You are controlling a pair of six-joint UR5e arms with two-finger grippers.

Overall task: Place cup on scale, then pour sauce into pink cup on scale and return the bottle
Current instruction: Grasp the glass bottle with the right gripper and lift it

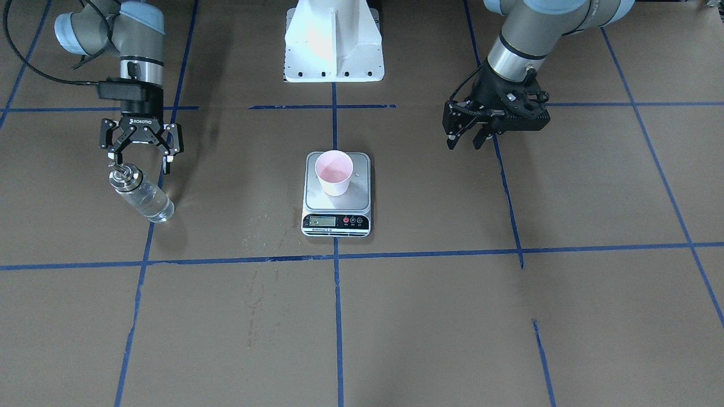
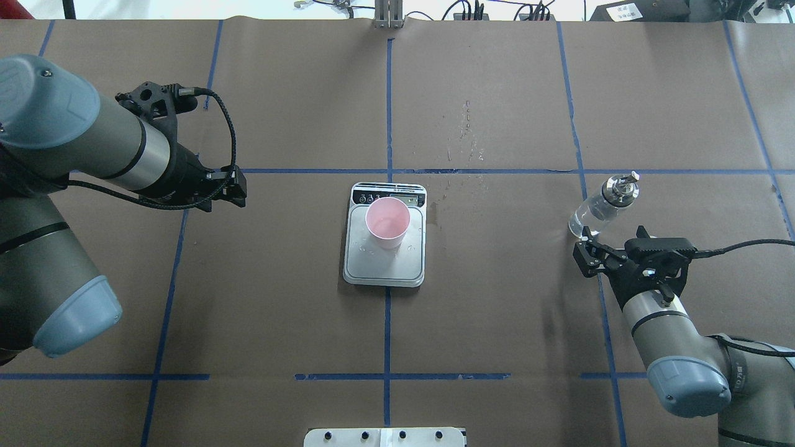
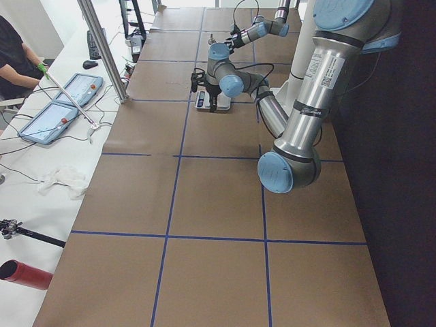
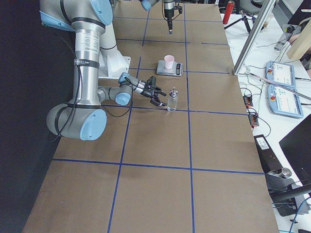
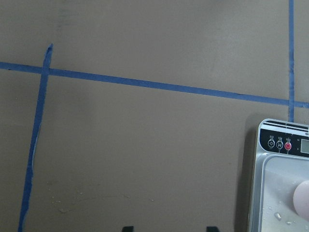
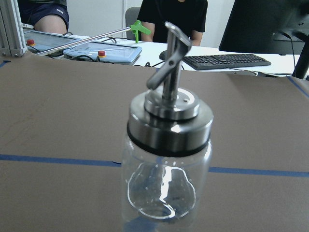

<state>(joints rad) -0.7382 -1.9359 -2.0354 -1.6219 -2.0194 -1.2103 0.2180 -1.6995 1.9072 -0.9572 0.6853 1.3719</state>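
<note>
**Plainly apart: the bottle stands free before the right gripper, the cup sits on the scale**

From across the table, the right gripper (image 1: 141,165) hangs with its black fingers spread wide and nothing between them. The bottle (image 1: 140,195) is just below it in that view and looks slanted. The camera at the robot's right end corrects this: the bottle stands upright on the table (image 1: 452,311), just in front of the fingertips. Whether a finger touches it cannot be told.

The right wrist camera alone gives the bottle's make. It has a clear cylindrical glass body with bright reflections, a dark band at the neck, a domed brushed-metal cap and a bent metal spout. How full the glass is cannot be told.

The cup (image 1: 335,172) is pale pink, tapered and matte. It stands upright on the scale (image 1: 337,195), near the middle of the steel platform and clear of the display panel. The overhead view shows the cup narrower than the platform.

Only the left wrist camera brings out the droplets (image 5: 277,216) on the steel beside the cup, along with the panel's red and dark buttons.

The left gripper (image 1: 464,146) hovers well apart from the scale, its jaws parted and empty. Two dark fingertips stand separate at the bottom edge of its own camera's view. The table is covered in brown paper gridded with blue tape.
</note>
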